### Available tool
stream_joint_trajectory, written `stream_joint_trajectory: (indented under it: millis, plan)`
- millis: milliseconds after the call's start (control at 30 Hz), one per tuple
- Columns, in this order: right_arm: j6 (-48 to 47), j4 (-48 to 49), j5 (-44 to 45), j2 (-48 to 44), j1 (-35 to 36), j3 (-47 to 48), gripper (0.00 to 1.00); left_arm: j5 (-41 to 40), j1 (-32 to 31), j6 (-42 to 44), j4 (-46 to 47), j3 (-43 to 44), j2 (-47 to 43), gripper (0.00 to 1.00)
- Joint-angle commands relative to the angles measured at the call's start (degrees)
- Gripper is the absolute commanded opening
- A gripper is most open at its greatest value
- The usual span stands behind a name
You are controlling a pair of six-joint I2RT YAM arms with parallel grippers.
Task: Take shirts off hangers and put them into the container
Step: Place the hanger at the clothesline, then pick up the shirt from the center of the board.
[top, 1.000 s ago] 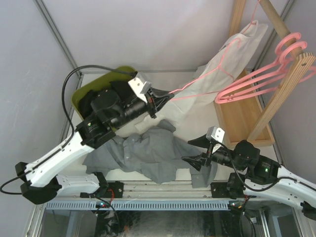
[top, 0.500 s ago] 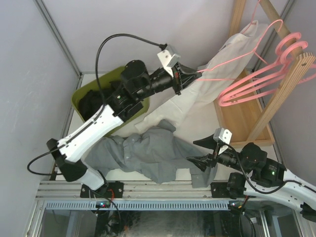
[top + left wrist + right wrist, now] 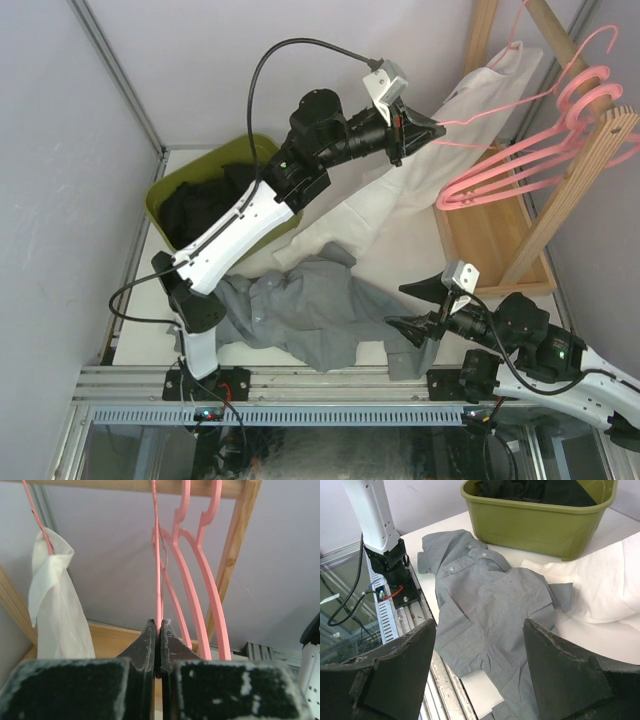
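My left gripper [image 3: 438,124] is raised near the wooden rack and is shut on the thin wire of a pink hanger [image 3: 158,575]. In its wrist view the left gripper [image 3: 156,623] has its jaws pressed on that wire. The white shirt [image 3: 420,175] hangs by its top near the pole and trails down to the table. It shows at the left in the left wrist view too, white shirt [image 3: 55,605]. A grey shirt [image 3: 300,310] lies flat on the table. My right gripper [image 3: 396,306] hovers open above its edge, right gripper [image 3: 480,625] over the grey shirt [image 3: 490,595]. The olive container [image 3: 160,195] holds black shirts [image 3: 195,205].
More pink hangers [image 3: 520,165] hang on the wooden pole [image 3: 565,45] of the rack at the right, over its wooden base [image 3: 495,245]. The olive container [image 3: 540,525] stands beyond the grey shirt. Grey walls close in the back and left.
My left arm has swung up and to the right from over the container toward the rack, carrying the pink hanger. My right arm has shifted slightly right, still open.
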Motion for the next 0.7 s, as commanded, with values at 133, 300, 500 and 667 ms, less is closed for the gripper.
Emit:
stream_joint_trajectory:
  millis: [133,300,500,667]
  plan:
    - [0.64,-0.51,2.64,-0.94,-0.19,0.07,0.70,-0.38,0.29,-1.02,2.35,-10.54,-7.19,0.05]
    - [0.38,0.83,3.17,-0.17,-0.21,0.12,0.70,-4.89,0.38,0.27,3.41,-16.57,-12.89,0.47]
    - [0.53,1.69,3.75,1.30,-0.16,0.11,0.70,-7.93,0.65,1.60,3.85,-24.80,-21.39,0.81]
    - [0.44,3.07,4.14,2.72,-0.21,-0.21,0.70,-14.24,0.90,2.51,4.26,-39.98,-33.11,0.94]
